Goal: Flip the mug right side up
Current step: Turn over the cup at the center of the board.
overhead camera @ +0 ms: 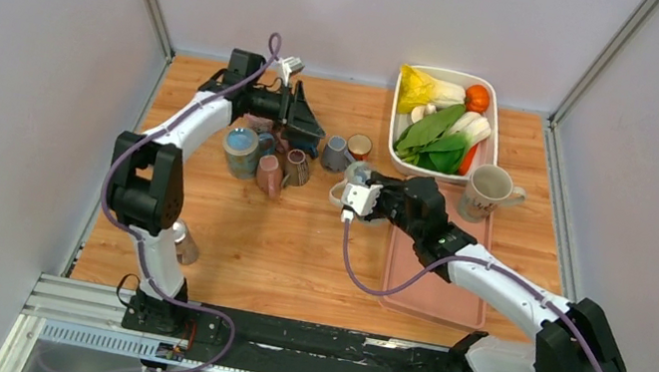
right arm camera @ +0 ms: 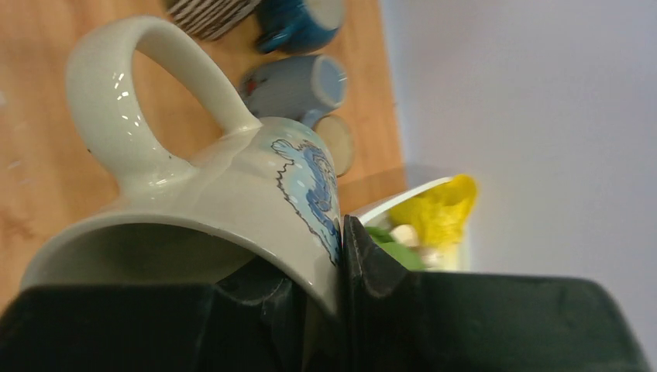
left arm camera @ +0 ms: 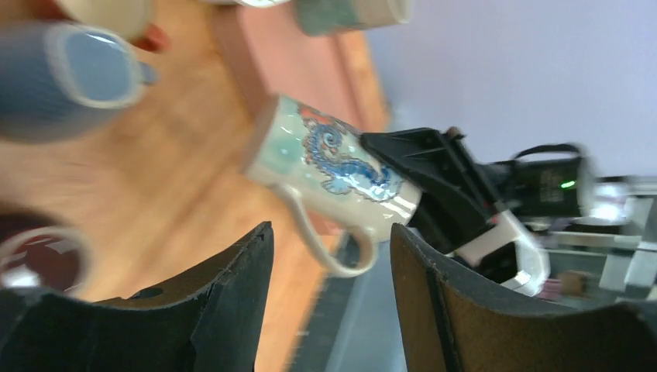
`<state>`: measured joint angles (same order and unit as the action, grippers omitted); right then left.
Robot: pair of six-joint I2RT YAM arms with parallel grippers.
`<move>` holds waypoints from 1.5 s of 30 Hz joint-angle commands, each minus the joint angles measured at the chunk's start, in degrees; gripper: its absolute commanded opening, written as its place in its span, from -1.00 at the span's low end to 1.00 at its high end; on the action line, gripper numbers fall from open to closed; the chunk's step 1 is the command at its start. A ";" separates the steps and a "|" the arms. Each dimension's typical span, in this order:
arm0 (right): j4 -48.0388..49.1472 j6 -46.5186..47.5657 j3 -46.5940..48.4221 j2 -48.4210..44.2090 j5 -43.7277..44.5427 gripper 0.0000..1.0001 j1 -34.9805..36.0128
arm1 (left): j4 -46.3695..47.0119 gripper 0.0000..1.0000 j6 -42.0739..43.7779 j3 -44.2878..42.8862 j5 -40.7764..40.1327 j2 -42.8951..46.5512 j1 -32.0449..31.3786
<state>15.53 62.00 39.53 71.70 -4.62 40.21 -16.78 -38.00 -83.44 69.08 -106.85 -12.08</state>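
Note:
The mug (overhead camera: 353, 176) is white with a blue dragon print (left arm camera: 333, 167) and is tipped on its side above the table's middle. My right gripper (right arm camera: 341, 232) is shut on its rim, one finger inside the mouth and one outside on the wall (right arm camera: 225, 201). The handle points away from the right fingers. My left gripper (overhead camera: 307, 124) is at the back, left of the mug, and stands open with nothing between its fingers (left arm camera: 331, 232). It faces the mug's base and handle but stays apart from them.
Several mugs stand left of centre: a blue-grey one (overhead camera: 240, 151), a pink one (overhead camera: 268, 176), a striped one (overhead camera: 296, 166) and a grey one (overhead camera: 335, 154). A white tub (overhead camera: 497, 98) of vegetables sits at the back right, beside a cream mug (overhead camera: 486, 190) on a pink tray (overhead camera: 434, 295).

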 commanded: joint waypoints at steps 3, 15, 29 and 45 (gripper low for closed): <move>-23.54 -10.17 10.21 -1.60 -4.43 -1.00 0.03 | -18.07 0.31 42.98 1.17 -14.77 15.51 0.71; -55.13 -6.88 26.47 9.21 -15.14 -0.90 0.03 | -5.51 0.39 70.56 29.84 -21.21 40.82 -3.50; -56.72 -10.50 34.05 22.03 -15.15 -0.55 -0.06 | -4.35 0.37 67.07 37.22 -22.69 45.51 -5.40; -62.05 -10.68 35.27 6.87 -15.83 0.89 -3.88 | -11.93 0.52 76.04 29.49 -20.67 31.78 -13.82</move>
<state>-44.60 52.01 72.38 85.58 -19.05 37.60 -26.06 31.62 -48.84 45.65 -70.28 -24.14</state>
